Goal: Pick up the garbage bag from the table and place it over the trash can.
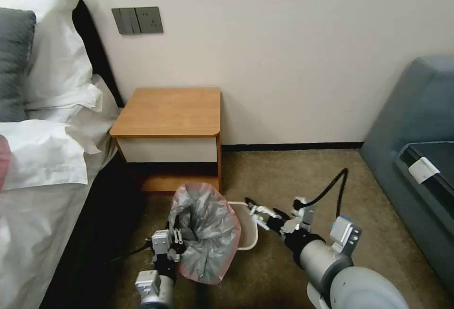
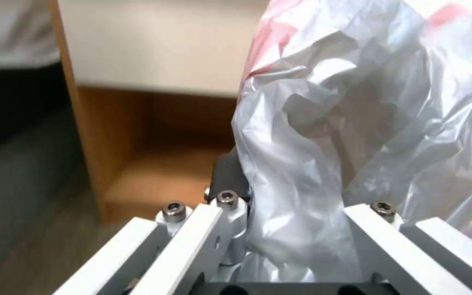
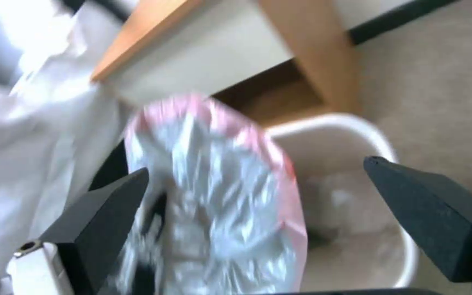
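Left gripper: low over the carpet, clamped on the left edge of the garbage bag, which billows open beyond and to the right of it, pink rim spread, partly covering the trash can on the floor. Right gripper: fingers spread wide and holding nothing, poised just right of the bag at the bin's rim. Table: behind both grippers, against the wall, bed to its left.

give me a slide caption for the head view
Left gripper holds the garbage bag open beside the trash can; open right gripper waits above the rim.
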{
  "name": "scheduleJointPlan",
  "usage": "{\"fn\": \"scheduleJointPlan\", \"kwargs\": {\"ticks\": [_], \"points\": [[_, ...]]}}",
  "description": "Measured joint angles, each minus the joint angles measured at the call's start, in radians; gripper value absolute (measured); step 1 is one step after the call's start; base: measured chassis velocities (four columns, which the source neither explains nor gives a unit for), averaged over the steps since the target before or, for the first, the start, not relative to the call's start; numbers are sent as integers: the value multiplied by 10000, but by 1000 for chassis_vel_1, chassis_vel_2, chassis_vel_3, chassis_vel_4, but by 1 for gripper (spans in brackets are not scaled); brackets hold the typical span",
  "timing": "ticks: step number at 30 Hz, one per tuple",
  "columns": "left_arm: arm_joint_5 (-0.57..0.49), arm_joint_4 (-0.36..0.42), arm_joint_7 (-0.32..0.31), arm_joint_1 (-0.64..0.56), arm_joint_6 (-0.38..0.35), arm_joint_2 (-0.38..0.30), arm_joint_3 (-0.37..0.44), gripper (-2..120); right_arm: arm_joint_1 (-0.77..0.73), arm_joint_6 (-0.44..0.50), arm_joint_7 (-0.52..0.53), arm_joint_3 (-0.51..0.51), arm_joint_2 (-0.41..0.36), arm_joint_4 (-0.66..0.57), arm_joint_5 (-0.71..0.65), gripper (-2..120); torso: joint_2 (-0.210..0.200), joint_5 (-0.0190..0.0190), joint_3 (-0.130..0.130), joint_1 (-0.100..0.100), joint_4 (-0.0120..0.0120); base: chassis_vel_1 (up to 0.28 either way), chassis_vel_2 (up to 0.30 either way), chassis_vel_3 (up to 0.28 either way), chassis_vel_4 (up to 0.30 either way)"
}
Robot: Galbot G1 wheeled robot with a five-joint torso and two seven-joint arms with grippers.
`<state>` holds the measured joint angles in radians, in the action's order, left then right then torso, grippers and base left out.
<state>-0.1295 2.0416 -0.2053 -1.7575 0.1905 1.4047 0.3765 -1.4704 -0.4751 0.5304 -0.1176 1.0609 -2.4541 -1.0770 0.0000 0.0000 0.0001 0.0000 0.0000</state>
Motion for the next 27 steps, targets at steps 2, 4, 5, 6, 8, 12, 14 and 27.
{"fn": "scheduleJointPlan", "kwargs": {"ticks": [2, 4, 5, 6, 8, 12, 14, 27], "points": [[43, 43, 162, 48, 261, 84, 99, 8, 165, 15, -315, 405, -89, 289, 598, 100, 0, 0, 0, 0, 0, 0, 0, 0, 0], [45, 86, 243, 49, 340, 111, 126, 8, 244, 83, -397, 561, -87, 427, 878, 100, 0, 1, 0, 0, 0, 0, 0, 0, 0], [58, 139, 318, 22, 437, 136, 156, 8, 331, 157, -497, 697, -54, 547, 1173, 100, 0, 0, 0, 0, 0, 0, 0, 0, 0], [74, 193, 378, -16, 503, 144, 174, 8, 382, 193, -560, 764, -2, 622, 1319, 100, 0, 0, 0, 0, 0, 0, 0, 0, 0], [89, 245, 434, -51, 556, 145, 191, 8, 405, 209, -592, 807, 57, 668, 1372, 100, 0, 0, 0, 0, 0, 0, 0, 0, 0], [95, 379, 503, -138, 645, 145, 246, 8, 386, 235, -650, 903, 299, 862, 1423, 100, 0, 0, 0, 0, 0, 0, 0, 0, 0], [94, 464, 542, -187, 681, 146, 267, 8, 385, 363, -690, 976, 481, 1061, 1457, 99, 0, 0, 0, 0, -1, 0, 0, 0, 0], [32, 802, 565, -346, 673, 253, 350, 8, 428, 1207, -1500, 1377, 965, 1818, 2062, 53, 0, -1, -1, 0, 0, 0, 0, 0, 0]]}}
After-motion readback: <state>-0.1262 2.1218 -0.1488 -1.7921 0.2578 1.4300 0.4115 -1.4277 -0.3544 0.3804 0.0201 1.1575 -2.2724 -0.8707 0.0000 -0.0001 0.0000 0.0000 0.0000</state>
